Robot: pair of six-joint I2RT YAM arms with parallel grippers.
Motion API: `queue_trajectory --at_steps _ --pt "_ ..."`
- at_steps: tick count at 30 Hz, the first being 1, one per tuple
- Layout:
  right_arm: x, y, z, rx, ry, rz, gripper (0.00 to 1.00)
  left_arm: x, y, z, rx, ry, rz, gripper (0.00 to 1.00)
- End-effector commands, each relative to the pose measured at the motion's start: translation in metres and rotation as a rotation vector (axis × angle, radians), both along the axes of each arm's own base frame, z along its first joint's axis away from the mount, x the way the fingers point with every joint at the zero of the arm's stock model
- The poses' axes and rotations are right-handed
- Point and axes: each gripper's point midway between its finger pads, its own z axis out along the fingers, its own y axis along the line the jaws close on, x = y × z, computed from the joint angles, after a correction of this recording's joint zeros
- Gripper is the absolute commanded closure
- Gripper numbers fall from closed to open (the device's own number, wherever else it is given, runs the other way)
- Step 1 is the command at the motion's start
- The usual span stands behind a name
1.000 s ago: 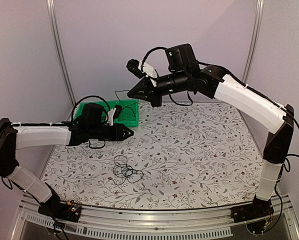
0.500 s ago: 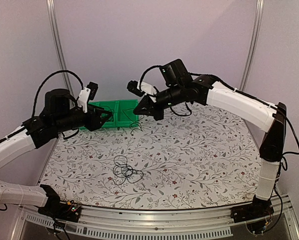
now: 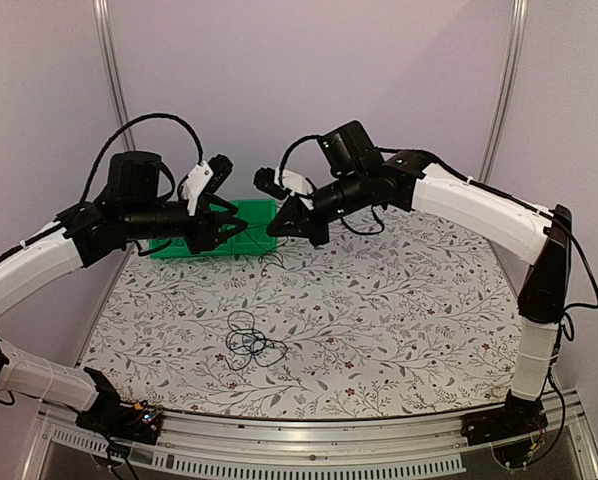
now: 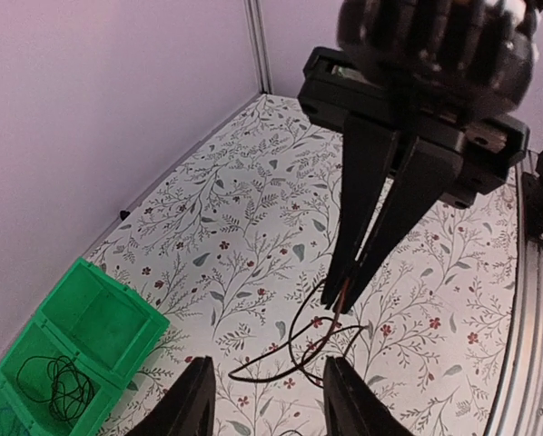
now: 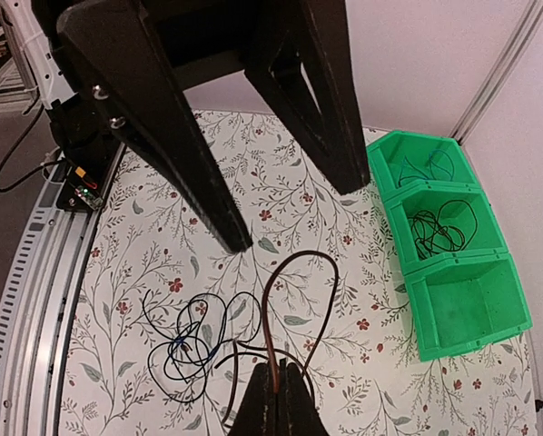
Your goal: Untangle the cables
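Observation:
My right gripper hangs above the table's back left and is shut on one thin dark cable. That cable loops out from the shut fingertips and hangs in the air above the table. My left gripper is open and empty, facing the right one closely, with its fingers spread either side of the held loop without touching it. The remaining cables lie as a small tangled black bundle on the flowered table, also seen in the right wrist view.
A green bin with three compartments stands at the back left, behind the grippers. Two compartments hold coiled thin cables; the third is bare. A metal rail runs along the near edge. Walls close in the back and left.
My left arm has risen from low over the table, up to the right gripper. The right gripper has dipped slightly, still holding its cable. The bundle has not moved.

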Motion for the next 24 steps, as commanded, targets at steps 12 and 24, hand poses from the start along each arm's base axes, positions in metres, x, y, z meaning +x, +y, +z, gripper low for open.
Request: queue_trajectory --at_steps 12,24 --pt "-0.008 0.000 -0.002 0.001 0.039 0.011 0.98 -0.008 -0.018 -0.020 0.061 0.002 -0.116 0.72" --pt "-0.006 0.004 0.004 0.026 0.058 -0.009 0.98 -0.008 -0.026 -0.028 0.083 -0.006 -0.153 0.75"
